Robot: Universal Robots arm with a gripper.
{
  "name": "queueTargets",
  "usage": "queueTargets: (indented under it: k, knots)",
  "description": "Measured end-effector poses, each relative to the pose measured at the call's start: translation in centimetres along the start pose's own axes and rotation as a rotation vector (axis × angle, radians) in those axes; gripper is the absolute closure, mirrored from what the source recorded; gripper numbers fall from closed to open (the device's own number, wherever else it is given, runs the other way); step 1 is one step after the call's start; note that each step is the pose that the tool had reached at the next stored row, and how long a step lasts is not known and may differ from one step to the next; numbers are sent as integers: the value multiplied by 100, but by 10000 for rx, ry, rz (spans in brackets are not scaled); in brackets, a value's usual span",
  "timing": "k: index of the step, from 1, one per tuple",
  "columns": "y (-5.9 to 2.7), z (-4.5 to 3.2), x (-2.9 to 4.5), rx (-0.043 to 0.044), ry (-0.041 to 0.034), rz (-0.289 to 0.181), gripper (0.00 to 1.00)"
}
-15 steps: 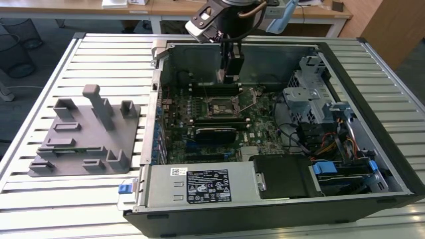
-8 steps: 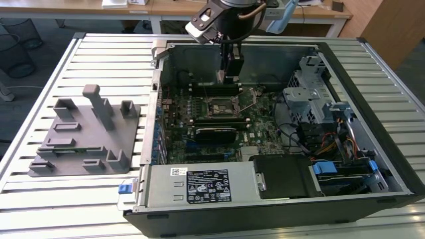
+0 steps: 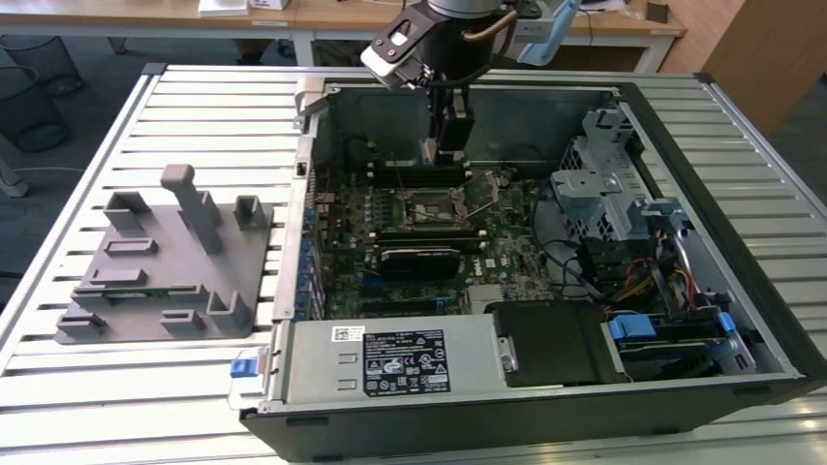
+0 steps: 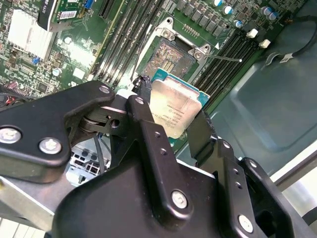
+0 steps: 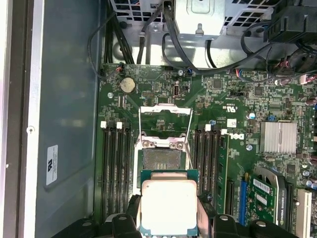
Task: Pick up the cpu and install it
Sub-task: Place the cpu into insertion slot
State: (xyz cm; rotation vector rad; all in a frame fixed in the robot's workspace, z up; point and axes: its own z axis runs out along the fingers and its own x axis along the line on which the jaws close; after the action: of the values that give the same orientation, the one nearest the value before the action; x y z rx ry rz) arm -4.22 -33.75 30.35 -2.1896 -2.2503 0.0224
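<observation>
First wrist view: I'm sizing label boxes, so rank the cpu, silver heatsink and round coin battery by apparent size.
1. cpu, nearest the camera, so it may look oversized
2. silver heatsink
3. coin battery

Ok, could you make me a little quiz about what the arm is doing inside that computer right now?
1. True or false: the gripper is shut on the cpu.
2. The socket on the motherboard is: A) empty, with its metal frame open; B) already holding a chip; C) hidden under a cooler.
3. Fill in: in the exterior view, the grey fixture lies on the slatted table, on the exterior view's ____ of the computer case.

Key: 1 true; 2 A; 3 left.
</observation>
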Motion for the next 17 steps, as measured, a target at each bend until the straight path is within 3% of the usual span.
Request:
queueTargets:
  k: [17]
  knots:
    - [1,63,1,-1,1,0,47]
